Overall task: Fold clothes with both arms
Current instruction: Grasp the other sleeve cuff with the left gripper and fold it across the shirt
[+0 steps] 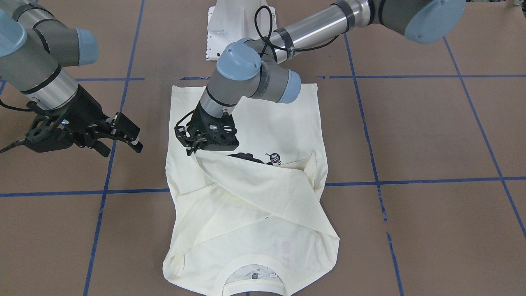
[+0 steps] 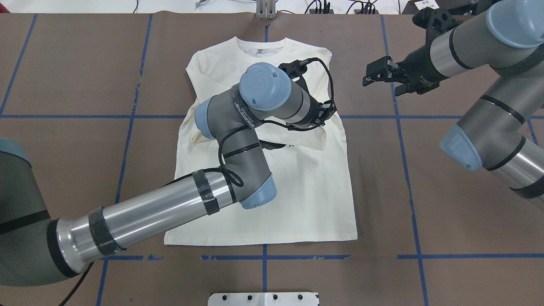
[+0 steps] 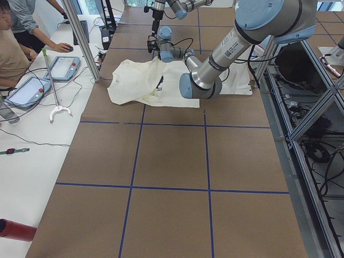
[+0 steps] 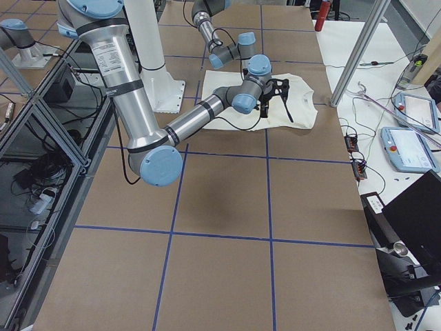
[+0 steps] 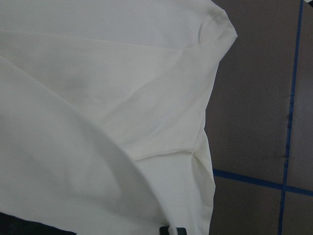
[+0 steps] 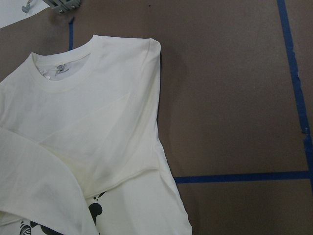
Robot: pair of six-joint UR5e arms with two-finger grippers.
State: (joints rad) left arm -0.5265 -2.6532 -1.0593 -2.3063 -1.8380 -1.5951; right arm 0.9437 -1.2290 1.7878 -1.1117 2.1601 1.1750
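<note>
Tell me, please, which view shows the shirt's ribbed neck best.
The right wrist view: the neck is close and unobstructed. Overhead and side views show it small, front-facing cuts it at the frame edge, the left wrist view misses it.

One shirt on one bench. Two arms, left arm and right arm, each with one gripper: left gripper, right gripper. One white pedestal at the front view's twelve o'clock. Two tablets and two people at the left side view's ten.
</note>
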